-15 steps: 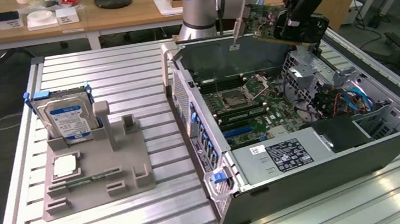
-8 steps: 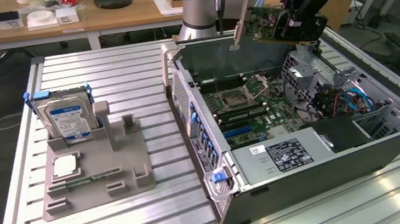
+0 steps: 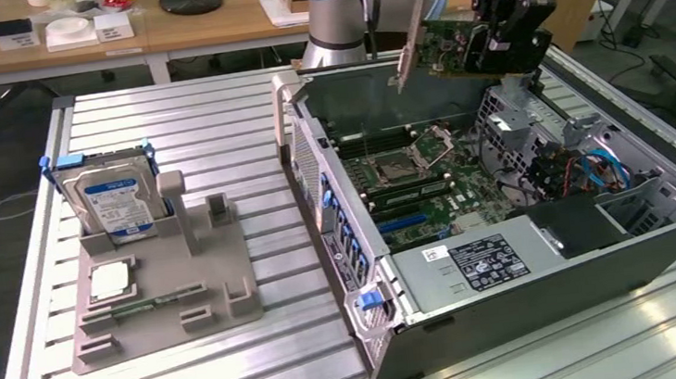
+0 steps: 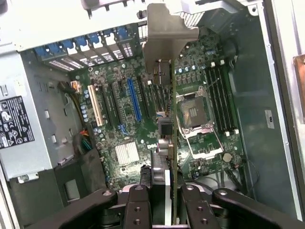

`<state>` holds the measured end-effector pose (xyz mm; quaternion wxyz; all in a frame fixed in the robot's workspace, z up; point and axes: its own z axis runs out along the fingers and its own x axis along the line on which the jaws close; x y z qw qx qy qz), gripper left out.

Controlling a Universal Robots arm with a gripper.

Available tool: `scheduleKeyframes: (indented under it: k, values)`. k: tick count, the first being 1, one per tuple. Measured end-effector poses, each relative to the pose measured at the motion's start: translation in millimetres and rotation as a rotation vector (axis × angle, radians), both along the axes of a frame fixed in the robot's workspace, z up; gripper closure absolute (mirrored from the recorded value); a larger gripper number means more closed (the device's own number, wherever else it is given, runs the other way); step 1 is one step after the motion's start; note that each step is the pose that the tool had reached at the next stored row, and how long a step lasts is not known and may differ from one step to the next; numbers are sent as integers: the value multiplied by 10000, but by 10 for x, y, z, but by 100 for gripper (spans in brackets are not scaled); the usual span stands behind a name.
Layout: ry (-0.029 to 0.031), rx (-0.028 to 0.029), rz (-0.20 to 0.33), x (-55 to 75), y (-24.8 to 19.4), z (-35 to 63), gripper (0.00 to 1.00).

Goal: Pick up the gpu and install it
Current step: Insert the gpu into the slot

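Gripper: clamping the gpu on edge, for slotting in.
Position: hanging above the motherboard inside the open case.

Arm raised, claw pointing down, clamped on the gpu

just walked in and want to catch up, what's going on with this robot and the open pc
The robot arm's hand is shut on the gpu, holding it on edge in the air over the open computer case, above the motherboard. The card is not yet seated in a slot. On the exterior view's left, a hard drive stands in a gray holder, with a processor chip lying on it.
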<state>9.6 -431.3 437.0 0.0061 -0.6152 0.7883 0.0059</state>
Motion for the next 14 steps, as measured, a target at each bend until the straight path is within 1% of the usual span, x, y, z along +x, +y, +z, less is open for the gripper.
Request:
scheduleKeyframes:
  k: [2, 10, 14]
  values:
    - [-26, 0, 195, 2, 0, -19, 72]
    - [-24, -8, 714, 11, -6, -156, 72]
    - [-24, -7, 1332, 12, -5, -228, 72]
